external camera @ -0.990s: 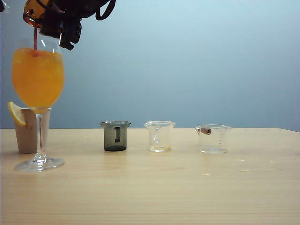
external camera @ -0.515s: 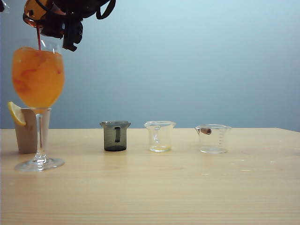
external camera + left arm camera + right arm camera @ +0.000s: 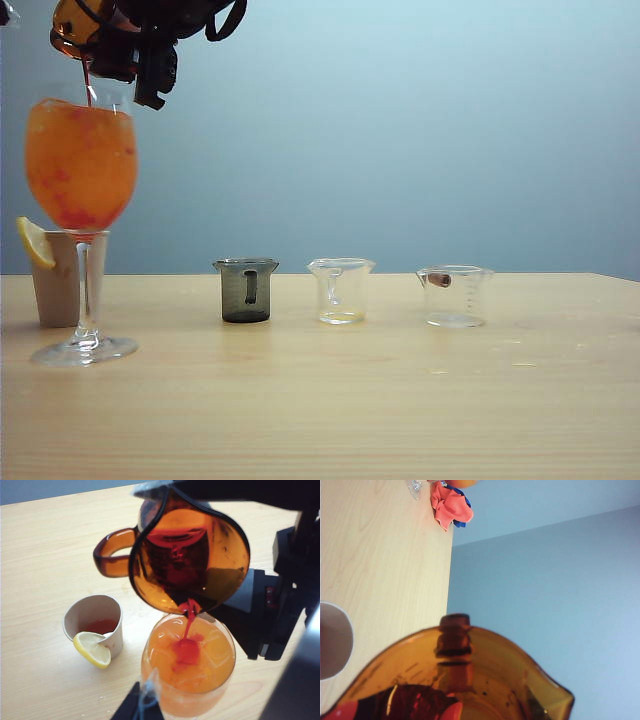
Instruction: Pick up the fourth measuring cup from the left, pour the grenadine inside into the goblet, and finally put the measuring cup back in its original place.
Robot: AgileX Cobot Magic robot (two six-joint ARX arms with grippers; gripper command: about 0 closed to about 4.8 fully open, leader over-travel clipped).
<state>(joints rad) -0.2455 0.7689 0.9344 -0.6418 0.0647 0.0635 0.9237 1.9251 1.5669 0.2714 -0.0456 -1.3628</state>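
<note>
Exterior view: right gripper [image 3: 135, 60] jaws grip the fourth measuring cup [image 3: 78, 22], pouring grenadine [image 3: 88, 93] into the goblet [image 3: 81, 170]; left jaws unreadable.

The right gripper [image 3: 120, 45] is cut off by the exterior view's top edge, its fingers hidden behind the fourth measuring cup [image 3: 190, 555], and the left gripper [image 3: 142, 710] shows only as blurred dark tips.

The amber-brown measuring cup [image 3: 190, 555] hung tipped spout-down above the goblet [image 3: 81, 200], clear of the table. Deep red grenadine [image 3: 189, 617] fell in a thin stream into orange juice. The goblet stood upright near the table's left edge.
</note>
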